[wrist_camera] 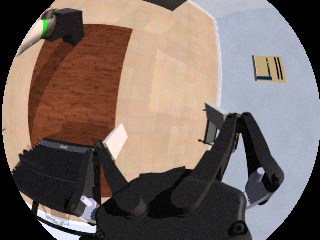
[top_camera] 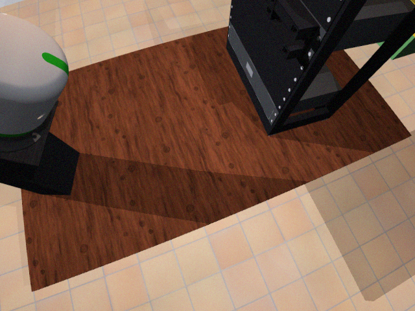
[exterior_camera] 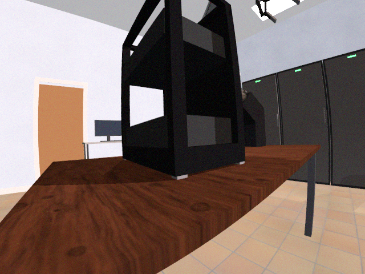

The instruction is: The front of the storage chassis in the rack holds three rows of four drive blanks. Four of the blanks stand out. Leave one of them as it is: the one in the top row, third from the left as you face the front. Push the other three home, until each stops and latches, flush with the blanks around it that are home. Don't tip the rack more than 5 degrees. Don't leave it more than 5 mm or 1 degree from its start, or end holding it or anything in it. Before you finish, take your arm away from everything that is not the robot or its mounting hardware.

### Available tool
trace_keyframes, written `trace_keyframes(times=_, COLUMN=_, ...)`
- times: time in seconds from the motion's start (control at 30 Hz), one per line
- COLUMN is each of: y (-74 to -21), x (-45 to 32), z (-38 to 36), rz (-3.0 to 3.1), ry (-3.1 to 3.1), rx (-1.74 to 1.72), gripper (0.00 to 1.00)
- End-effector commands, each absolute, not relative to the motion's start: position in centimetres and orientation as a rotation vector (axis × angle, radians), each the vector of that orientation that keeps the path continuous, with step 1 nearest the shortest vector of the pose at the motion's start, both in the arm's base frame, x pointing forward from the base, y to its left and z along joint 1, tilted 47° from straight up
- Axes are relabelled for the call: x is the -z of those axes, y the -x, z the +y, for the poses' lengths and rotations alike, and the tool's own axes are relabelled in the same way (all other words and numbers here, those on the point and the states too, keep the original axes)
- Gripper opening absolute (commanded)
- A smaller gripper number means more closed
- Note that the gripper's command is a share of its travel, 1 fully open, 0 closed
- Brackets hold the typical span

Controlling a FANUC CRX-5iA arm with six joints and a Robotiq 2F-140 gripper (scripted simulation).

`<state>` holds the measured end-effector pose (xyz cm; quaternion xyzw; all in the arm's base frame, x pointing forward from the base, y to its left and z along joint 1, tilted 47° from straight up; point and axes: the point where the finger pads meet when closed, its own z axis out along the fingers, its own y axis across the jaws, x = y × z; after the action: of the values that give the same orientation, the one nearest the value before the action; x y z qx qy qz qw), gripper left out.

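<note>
— Surface first. What's under it all?

— A dark wood table (top_camera: 161,133), knotty grain, on thin grey legs (exterior_camera: 309,200). Around it, tan floor tiles (top_camera: 268,261). Long shadows fall across the wood and off onto the tiles.

— And the room?

— White wall with an orange door (exterior_camera: 60,127) on one side, a monitor (exterior_camera: 107,128) on a far desk. Opposite, a row of tall dark cabinets (exterior_camera: 300,124) with small green lights at the top. Ceiling light panel (exterior_camera: 280,8) overhead.

— The rack?

— Black rack (top_camera: 338,43) standing at the far corner of the table, upright on small pale feet. From above, the chassis (top_camera: 258,43) faces the open wood; a few blanks (top_camera: 294,46) jut out from its front. I can't count rows from here. From the side view the posts hide the front altogether.

— The arm?

— Its grey base (top_camera: 26,83) with a green stripe sits on a black block (top_camera: 56,167) at the opposite end, well apart from the rack.

— Gripper?

— Gripper (wrist_camera: 163,135) spread to its widest, nothing between the fingers. It's high up, with table and rack (wrist_camera: 54,167) below it.
</note>
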<state>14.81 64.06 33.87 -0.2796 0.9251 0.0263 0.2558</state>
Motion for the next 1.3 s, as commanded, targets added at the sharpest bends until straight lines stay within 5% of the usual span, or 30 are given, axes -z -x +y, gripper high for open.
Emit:
trace_keyframes(times=0.0, y=-16.8, x=-31.0, z=61.5, rz=2.506, ry=0.736, rx=0.055, gripper=1.00)
trace_keyframes(times=1.27, y=-30.9, x=-19.0, z=34.6, rz=2.172, ry=0.567, rx=1.069, gripper=1.00)
